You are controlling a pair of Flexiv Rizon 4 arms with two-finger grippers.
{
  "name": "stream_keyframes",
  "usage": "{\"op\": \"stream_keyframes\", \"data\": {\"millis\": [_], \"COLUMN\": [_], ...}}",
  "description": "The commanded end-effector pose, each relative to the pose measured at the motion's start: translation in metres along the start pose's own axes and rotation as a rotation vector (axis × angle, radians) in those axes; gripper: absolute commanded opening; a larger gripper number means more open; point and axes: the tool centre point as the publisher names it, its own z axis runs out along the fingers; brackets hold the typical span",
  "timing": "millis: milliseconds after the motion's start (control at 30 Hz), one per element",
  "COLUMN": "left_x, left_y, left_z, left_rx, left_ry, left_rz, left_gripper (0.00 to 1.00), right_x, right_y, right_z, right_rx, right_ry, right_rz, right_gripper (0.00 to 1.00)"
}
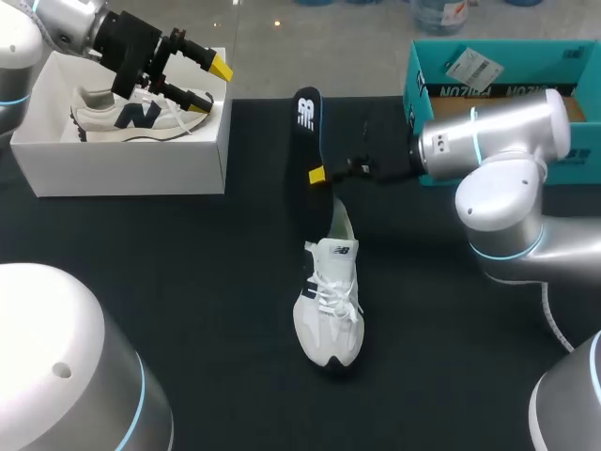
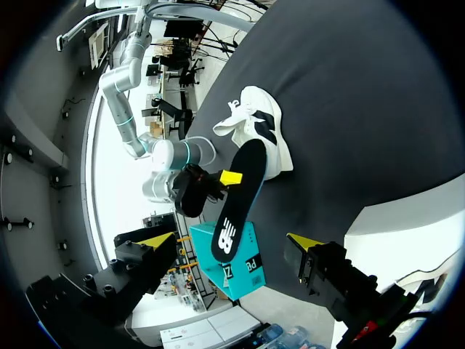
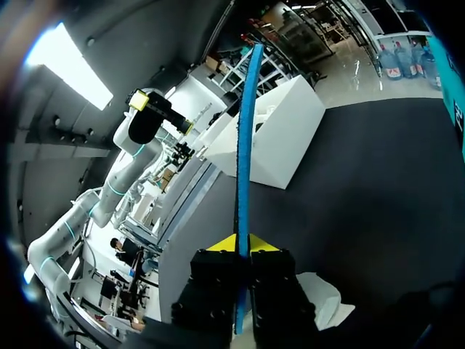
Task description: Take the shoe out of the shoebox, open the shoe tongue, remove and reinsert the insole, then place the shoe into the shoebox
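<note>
Insole (image 1: 306,150) out, pinched in right claw (image 1: 317,175); left claw (image 1: 211,83) hangs released. Next: slide it back into shoe (image 1: 329,305).

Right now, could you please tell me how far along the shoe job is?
Done: the shoe lies out on the table, with its insole removed. In hand: the right gripper pinches the insole. Remaining: reinserting it and boxing the shoe.
</note>
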Motion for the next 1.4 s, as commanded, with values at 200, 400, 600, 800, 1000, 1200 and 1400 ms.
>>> {"op": "stream_keyframes", "data": {"millis": [200,400,600,800,1000,1200,1400], "left_x": [0.000,0.000,0.000,0.000,0.000,0.000,0.000], "left_y": [0.001,0.001,0.001,0.001,0.001,0.001,0.001], "left_z": [0.000,0.000,0.000,0.000,0.000,0.000,0.000], "left_rx": [0.003,0.003,0.003,0.003,0.003,0.003,0.003], "left_ry": [0.003,0.003,0.003,0.003,0.003,0.003,0.003], "left_rz": [0.001,0.001,0.001,0.001,0.001,0.001,0.001], "left_gripper": [1.00,1.00,1.00,1.00,1.00,1.00,1.00], "right_x": [0.003,0.010,0.013,0.008,0.004,-0.002,-0.006], "right_y": [-0.010,-0.001,0.000,-0.009,-0.017,-0.020,-0.022], "right_z": [0.004,-0.011,-0.043,-0.071,-0.092,-0.104,-0.102], "right_rx": [-0.010,-0.041,-0.117,-0.161,-0.157,-0.152,-0.154], "right_ry": [0.001,-0.020,-0.048,-0.076,-0.093,-0.096,-0.087], "right_rz": [0.007,-0.028,-0.051,-0.051,-0.043,-0.040,-0.039], "right_gripper": [0.00,0.00,0.00,0.00,0.00,0.00,0.00]}}
